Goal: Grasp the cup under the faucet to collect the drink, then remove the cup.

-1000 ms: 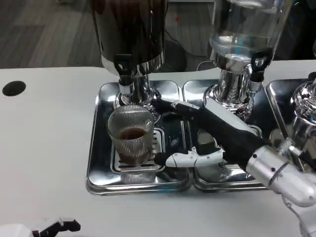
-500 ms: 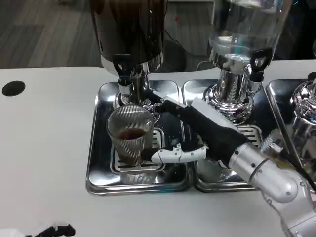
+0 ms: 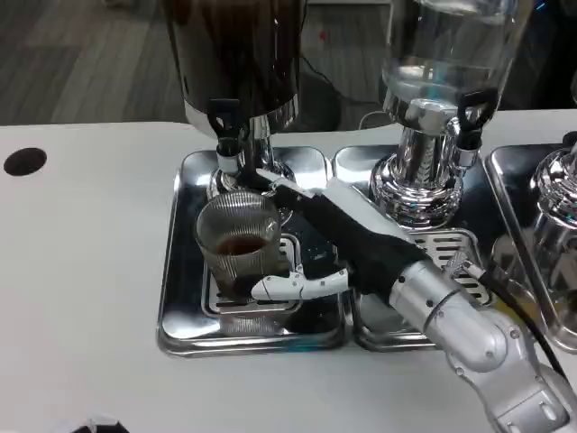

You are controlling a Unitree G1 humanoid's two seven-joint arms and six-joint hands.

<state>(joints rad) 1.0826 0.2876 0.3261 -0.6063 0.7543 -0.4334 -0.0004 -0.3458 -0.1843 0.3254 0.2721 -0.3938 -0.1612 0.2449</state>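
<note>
We see the cup (image 3: 239, 245) upright on the tray (image 3: 180, 307) under the faucet (image 3: 229, 144), just left of our right hand (image 3: 338, 248), whose spread fingers (image 3: 293, 287) flank its near and far sides without clearly gripping.

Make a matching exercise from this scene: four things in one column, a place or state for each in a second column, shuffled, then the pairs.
1. cup
2. right hand
3. left dispenser
4. right dispenser

a. clear tank
b. ribbed, holding brown drink
c. dark tank
d. fingers around the cup from the right

Pairs: 1-b, 2-d, 3-c, 4-a
</note>
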